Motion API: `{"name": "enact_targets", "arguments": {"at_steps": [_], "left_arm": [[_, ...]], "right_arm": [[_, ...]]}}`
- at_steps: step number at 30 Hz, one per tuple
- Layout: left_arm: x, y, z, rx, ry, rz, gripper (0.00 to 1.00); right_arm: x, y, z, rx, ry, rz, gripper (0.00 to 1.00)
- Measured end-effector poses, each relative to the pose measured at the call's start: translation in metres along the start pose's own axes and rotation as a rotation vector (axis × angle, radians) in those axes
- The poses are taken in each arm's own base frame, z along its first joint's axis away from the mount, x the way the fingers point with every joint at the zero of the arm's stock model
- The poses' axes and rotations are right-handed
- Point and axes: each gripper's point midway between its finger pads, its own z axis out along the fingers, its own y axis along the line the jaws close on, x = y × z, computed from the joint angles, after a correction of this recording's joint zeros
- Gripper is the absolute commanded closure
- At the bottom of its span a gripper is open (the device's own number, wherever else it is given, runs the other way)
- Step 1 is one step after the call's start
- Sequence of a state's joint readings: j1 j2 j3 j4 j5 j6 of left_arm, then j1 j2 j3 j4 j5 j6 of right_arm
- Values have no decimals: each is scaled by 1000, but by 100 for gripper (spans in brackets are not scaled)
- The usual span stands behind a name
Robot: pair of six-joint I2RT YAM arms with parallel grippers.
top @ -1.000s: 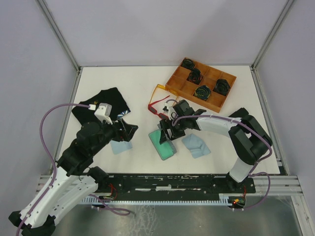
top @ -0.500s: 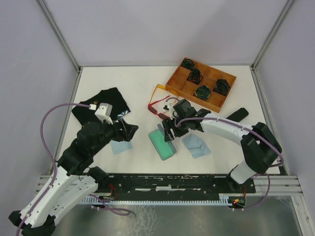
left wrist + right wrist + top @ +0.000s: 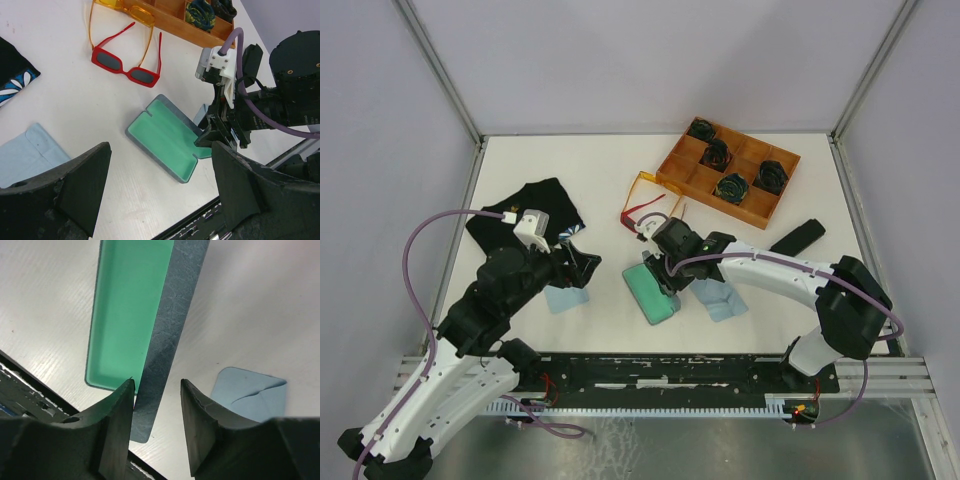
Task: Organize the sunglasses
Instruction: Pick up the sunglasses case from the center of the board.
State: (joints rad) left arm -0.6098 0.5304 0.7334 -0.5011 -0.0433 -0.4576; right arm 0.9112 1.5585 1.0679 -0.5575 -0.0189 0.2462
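Observation:
The red sunglasses [image 3: 642,214] [image 3: 127,65] lie unfolded on the white table, and the orange-yellow sunglasses [image 3: 646,183] [image 3: 125,12] lie just behind them against the wooden tray. An open grey-blue case with green lining [image 3: 651,288] [image 3: 165,137] [image 3: 127,310] lies in front of them. My right gripper [image 3: 665,270] [image 3: 156,390] hangs over the case's right side. Its jaws are half narrowed astride the grey lid flap [image 3: 162,360], with a gap still showing on the right. My left gripper [image 3: 582,268] [image 3: 160,165] stands wide open to the left of the case and holds nothing.
A wooden tray [image 3: 692,180] with compartments of dark rolled items stands at the back right. One light blue cloth [image 3: 718,297] [image 3: 250,390] lies right of the case and another [image 3: 563,297] [image 3: 27,157] lies left of it. A black case [image 3: 797,236] and a black garment [image 3: 525,210] lie at the sides.
My right gripper has moved only slightly, over the open case's lid, and its jaws have narrowed. The left arm has not moved.

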Motion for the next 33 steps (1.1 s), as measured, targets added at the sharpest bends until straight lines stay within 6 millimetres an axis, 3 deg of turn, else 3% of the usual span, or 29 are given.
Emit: {"name": "enact_targets", "arguments": {"at_steps": [8,14,19,22,25,33], "left_arm": [[0,0,0,0,0,0,12],[0,0,0,0,1,0,12],[1,0,0,-1,1,0,12],[1,0,0,-1,1,0,12],[1,0,0,-1,2,0,12],[2,1,1,-3,6,1,12]], "right_arm": [[0,-5,-1,40,0,-39,50],[-3,-4,-1,37,-5,-61,67],[-7,-4,-1,36,-14,-82,75],[-7,-5,-1,36,-13,-106,89],[-7,-7,-1,39,-9,-148,96],[-14,-26,-18,116,-15,-291,90]]}}
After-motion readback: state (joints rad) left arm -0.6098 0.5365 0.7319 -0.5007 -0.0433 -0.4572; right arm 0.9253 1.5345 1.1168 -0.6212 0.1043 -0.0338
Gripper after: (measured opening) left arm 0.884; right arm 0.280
